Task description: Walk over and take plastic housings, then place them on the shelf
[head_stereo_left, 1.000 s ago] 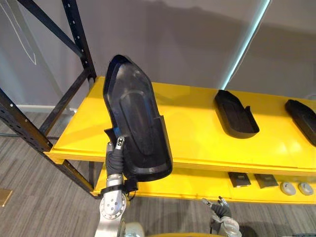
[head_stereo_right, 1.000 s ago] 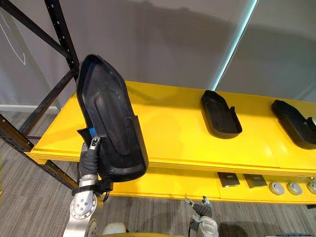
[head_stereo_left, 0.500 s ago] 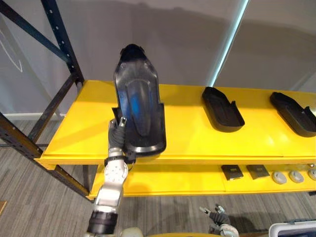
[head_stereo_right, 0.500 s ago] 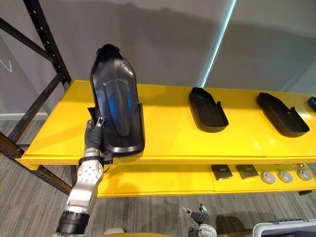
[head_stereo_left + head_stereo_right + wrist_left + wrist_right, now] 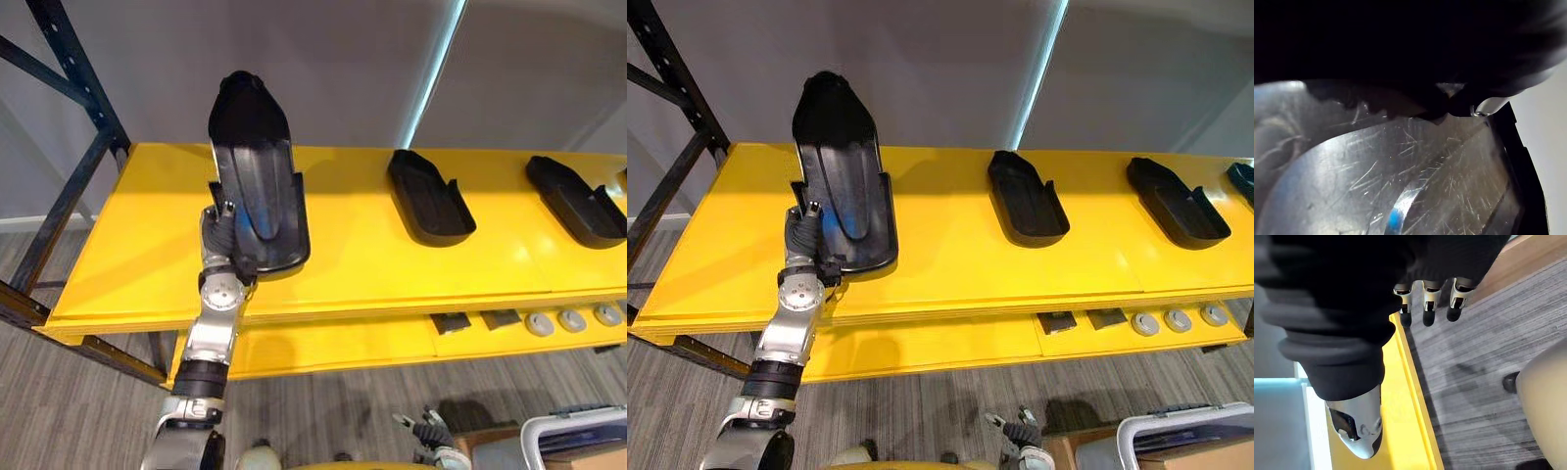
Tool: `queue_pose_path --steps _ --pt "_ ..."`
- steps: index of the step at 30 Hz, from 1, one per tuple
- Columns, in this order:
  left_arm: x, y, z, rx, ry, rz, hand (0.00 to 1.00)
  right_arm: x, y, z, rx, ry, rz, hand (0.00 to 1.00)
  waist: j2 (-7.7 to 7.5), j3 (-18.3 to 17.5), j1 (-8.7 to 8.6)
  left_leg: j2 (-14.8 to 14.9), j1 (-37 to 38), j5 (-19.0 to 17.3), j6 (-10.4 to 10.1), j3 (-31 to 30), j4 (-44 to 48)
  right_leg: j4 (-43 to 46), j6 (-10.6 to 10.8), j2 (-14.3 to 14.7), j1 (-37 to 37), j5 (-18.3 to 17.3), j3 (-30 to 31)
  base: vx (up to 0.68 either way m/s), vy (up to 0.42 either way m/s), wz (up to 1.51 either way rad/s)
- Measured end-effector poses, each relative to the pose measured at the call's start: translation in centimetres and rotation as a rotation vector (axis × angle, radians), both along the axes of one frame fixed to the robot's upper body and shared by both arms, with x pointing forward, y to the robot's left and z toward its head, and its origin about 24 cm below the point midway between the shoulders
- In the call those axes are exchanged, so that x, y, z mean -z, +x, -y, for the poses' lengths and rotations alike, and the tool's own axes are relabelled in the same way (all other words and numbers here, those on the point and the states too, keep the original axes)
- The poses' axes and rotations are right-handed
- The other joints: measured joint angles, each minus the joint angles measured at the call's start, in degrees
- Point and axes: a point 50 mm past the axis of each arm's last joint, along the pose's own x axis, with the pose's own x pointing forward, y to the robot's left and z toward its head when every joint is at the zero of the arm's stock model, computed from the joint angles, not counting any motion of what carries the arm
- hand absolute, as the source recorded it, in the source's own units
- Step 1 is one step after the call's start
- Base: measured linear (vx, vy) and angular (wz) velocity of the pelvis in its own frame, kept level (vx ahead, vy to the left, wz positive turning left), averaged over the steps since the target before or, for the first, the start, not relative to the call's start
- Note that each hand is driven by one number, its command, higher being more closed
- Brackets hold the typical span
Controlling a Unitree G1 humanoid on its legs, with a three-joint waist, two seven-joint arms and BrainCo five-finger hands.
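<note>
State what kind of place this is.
Probably a warehouse storeroom: yellow shelf on a dark metal rack, black plastic housings laid along it, another black housing gripped by the left hand.

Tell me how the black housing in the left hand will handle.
Probably stiff: the housing holds its shape tilted up from one low grip by the left hand. Likely light, being a thin hollow shell. Released on end it would probably tip; laid flat on the yellow shelf it should rest steady.
</note>
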Motion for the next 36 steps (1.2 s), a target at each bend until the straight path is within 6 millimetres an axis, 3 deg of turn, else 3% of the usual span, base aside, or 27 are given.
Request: queue_pose_path --steps 8,18,24,30,33,36 --pt "0.1 0.1 -0.5 -0.027 0.001 -0.014 0.00 0.0 0.0 -0.1 -0.004 0.001 0.001 0.00 -0.21 0.7 -0.07 -0.1 -0.7 0.4 0.2 -0.1 0.0 -1.9 0.5 -0.1 0.1 1.3 0.8 -0.03 0.024 -0.01" --pt "-1.8 1.1 -1.6 -0.074 -0.024 0.039 0.00 0.0 0.0 0.0 -0.004 0.000 0.003 0.00 -0.57 1.4 0.01 -0.4 1.0 1.6 0.0 -0.1 -2.2 -2.4 0.5 -0.1 1.1 1.3 0.6 0.00 0.000 0.00" --pt "-1.5 1.0 -2.3 -0.110 -0.071 0.036 0.00 0.0 0.0 0.0 -0.002 -0.001 0.003 0.00 -0.51 1.8 -0.05 -0.3 1.4 2.7 -0.4 -0.1 -4.1 -3.1 0.3 -0.1 1.0 1.6 0.6 0.00 0.000 0.00" --pt "-2.1 0.8 -2.0 -0.114 -0.085 0.075 0.00 0.0 0.0 0.0 -0.001 -0.002 0.004 0.00 -0.44 2.1 -0.06 -0.3 1.5 2.7 -0.5 -0.3 -4.2 -3.4 0.3 0.0 1.3 1.6 0.5 0.01 -0.002 0.01" --pt "-5.0 -1.0 -0.1 -0.046 -0.043 0.250 0.00 0.0 0.0 0.0 0.001 -0.003 0.006 0.00 -0.48 3.2 0.07 -0.5 1.8 2.7 -0.4 -0.6 -4.2 -3.6 0.3 0.0 1.9 1.6 0.3 0.00 0.001 0.06" --pt "-5.3 -4.0 1.4 0.004 -0.014 0.354 0.00 -0.1 0.1 0.0 0.004 -0.006 0.012 0.00 -0.36 3.3 0.32 -0.5 1.8 2.7 -0.4 -0.8 -4.2 -3.8 0.3 0.0 2.1 1.6 0.1 0.00 -0.001 0.02"
